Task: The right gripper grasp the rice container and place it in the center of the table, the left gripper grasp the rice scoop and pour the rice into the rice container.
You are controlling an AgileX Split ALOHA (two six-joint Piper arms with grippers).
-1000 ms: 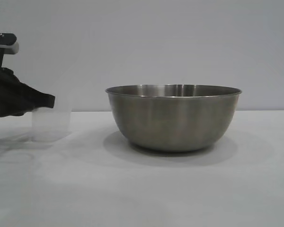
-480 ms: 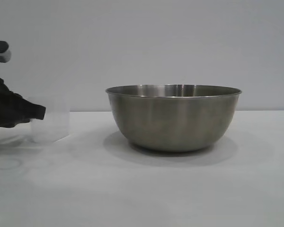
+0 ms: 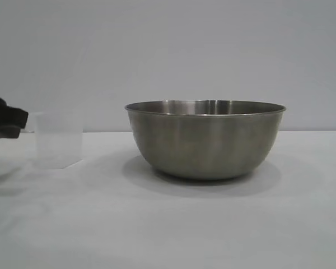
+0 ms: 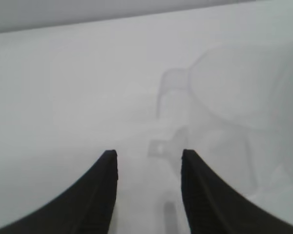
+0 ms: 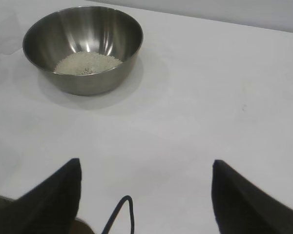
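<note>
Rice (image 5: 88, 63) lies in the bowl (image 3: 205, 138); the cup (image 3: 58, 139) stands released beside the empty, open-jawed left gripper (image 4: 149, 190); the right gripper (image 5: 145, 195) is wide open, idle.

Plain pale grey wall (image 3: 168, 56) across the whole background in the exterior view, flat, unmarked and evenly lit, ending low down in a straight level edge

Same wall (image 4: 63, 12) as a narrow darker grey band along the far side in the left wrist view, slightly slanted

Again as a grey strip (image 5: 244, 7) at the far edge in the right wrist view

Thin black cable (image 5: 127, 198) in the near foreground of the right wrist view, bent into a narrow upright loop

Tiny dark speck (image 5: 243, 108), alone, well apart from the cable; too small to tell what it is
</note>
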